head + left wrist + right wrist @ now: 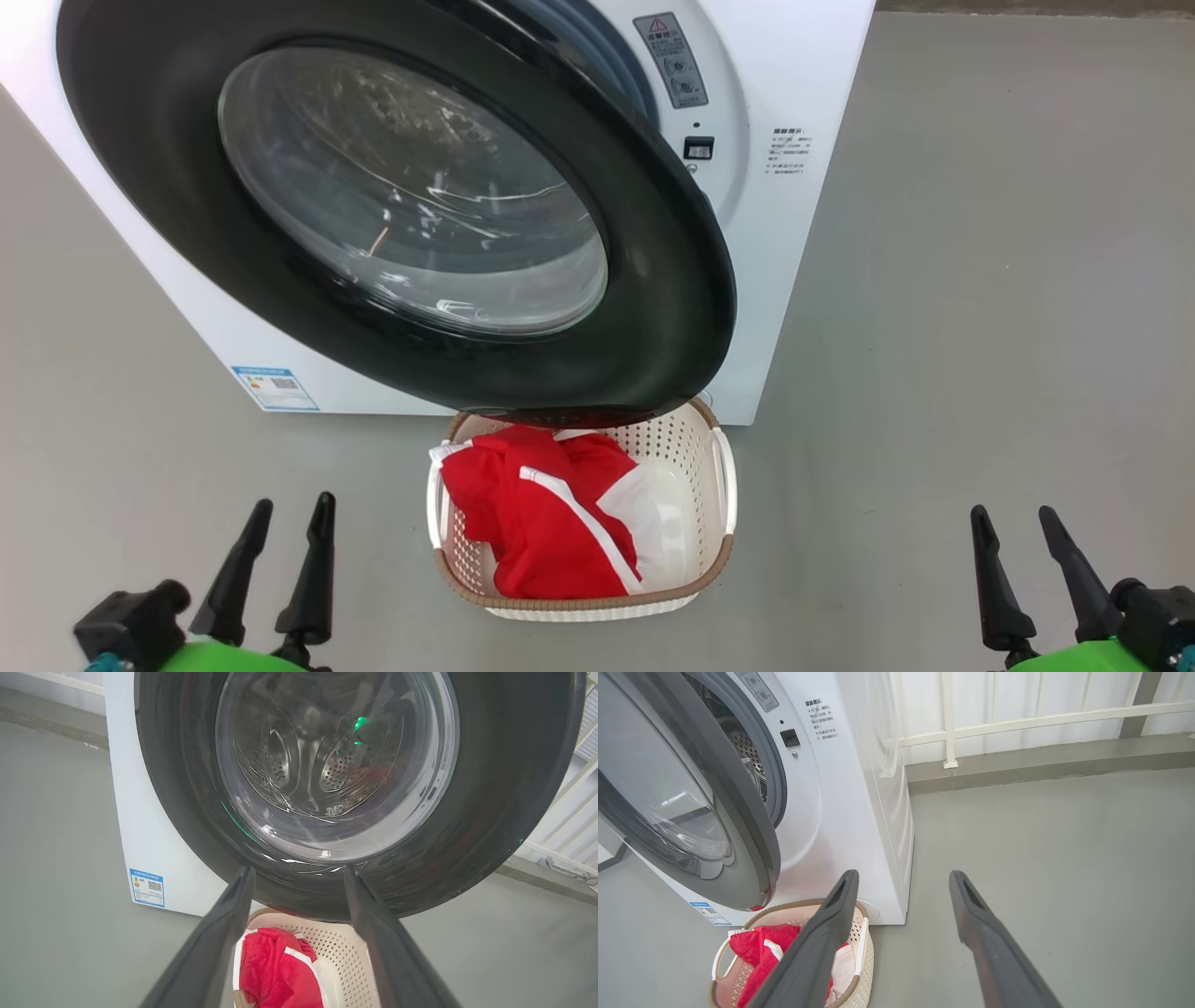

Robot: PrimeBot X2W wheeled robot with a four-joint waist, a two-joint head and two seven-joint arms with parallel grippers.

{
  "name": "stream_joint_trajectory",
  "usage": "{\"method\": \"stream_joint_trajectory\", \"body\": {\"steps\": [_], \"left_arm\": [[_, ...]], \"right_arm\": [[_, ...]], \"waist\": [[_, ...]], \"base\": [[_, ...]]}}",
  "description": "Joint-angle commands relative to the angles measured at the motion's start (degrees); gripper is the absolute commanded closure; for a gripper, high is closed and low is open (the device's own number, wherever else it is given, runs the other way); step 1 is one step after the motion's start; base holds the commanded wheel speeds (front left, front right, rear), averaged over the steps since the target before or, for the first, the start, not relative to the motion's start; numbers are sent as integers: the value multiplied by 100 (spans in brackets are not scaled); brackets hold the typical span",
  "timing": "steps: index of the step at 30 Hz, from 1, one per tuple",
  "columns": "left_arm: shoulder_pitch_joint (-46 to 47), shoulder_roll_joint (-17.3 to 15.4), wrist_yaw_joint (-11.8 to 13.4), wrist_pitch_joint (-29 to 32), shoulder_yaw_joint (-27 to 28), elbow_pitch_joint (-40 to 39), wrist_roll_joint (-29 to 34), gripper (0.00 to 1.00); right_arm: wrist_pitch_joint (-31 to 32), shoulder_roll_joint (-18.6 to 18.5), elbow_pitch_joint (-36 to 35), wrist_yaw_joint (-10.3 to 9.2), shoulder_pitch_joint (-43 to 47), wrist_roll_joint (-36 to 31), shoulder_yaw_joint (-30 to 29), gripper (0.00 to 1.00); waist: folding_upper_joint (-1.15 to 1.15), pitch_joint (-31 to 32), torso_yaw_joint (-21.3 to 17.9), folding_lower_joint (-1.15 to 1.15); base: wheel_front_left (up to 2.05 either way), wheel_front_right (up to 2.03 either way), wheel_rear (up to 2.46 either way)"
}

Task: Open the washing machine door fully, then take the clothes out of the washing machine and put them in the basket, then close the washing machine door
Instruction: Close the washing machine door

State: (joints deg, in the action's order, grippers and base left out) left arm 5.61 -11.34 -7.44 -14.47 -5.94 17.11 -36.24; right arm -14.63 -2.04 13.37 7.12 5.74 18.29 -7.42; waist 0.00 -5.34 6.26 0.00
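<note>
One smooth grey floor (980, 327), white railing (1041, 717) behind, basket (674, 441) on floor

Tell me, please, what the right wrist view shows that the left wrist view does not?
Right wrist view: the side of the big white front-loading washing machine, and the gap where the round black-rimmed glass door stands ajar. Left wrist view: a look through that door's glass into the perforated steel drum. Both: the door, the machine, its small blue label, and the bright red garment lying in the oval cream plastic basket.
</note>
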Motion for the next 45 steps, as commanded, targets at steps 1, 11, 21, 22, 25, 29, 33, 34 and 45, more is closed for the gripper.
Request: {"method": "stream_joint_trajectory", "body": {"steps": [1, 11, 21, 22, 25, 29, 33, 34, 45], "left_arm": [[28, -83, -4, -52, 248, -182, 265, 0], [-271, 206, -4, -52, 566, -679, 1710, 0], [-475, 461, -4, -52, 817, -804, 2140, 0], [-472, 472, -4, -52, 819, -798, 2140, 0], [-448, 480, -4, -52, 823, -788, 2137, 0], [-435, 481, -4, -52, 844, -790, 2137, 0], [-435, 484, -4, -52, 828, -795, 2134, 0], [-432, 484, -4, -52, 818, -796, 2133, 0], [-301, 584, -4, -52, 676, -805, 2070, 0]], "right_arm": [[-37, -84, -160, 36, -17, 31, 70, 0], [-37, -84, -197, 36, 44, 26, 18, 0], [-37, -84, -197, 36, 51, 54, 17, 0], [-37, -84, -197, 36, 46, 55, 18, 0], [-37, -84, -195, 36, 36, 51, 20, 0], [-37, -84, -192, 36, 24, 50, 25, 0], [-37, -84, -191, 36, 15, 63, 40, 0], [-37, -84, -191, 36, 11, 67, 43, 0], [-37, -103, -159, 36, -137, 81, 328, 100]], "waist": [[0, 3, -1, 0], [0, 53, -35, 0], [0, 69, -7, 0], [0, 65, -3, 0], [0, 60, 8, 0], [0, 60, 15, 0], [0, 59, 27, 0], [0, 56, 34, 0], [0, -59, 257, 0]], "base": [[0, 0, 0], [0, 0, 0], [0, 0, 0], [0, 0, 0], [0, 0, 0], [0, 0, 0], [0, 0, 0], [0, 0, 0], [0, 0, 0]]}}
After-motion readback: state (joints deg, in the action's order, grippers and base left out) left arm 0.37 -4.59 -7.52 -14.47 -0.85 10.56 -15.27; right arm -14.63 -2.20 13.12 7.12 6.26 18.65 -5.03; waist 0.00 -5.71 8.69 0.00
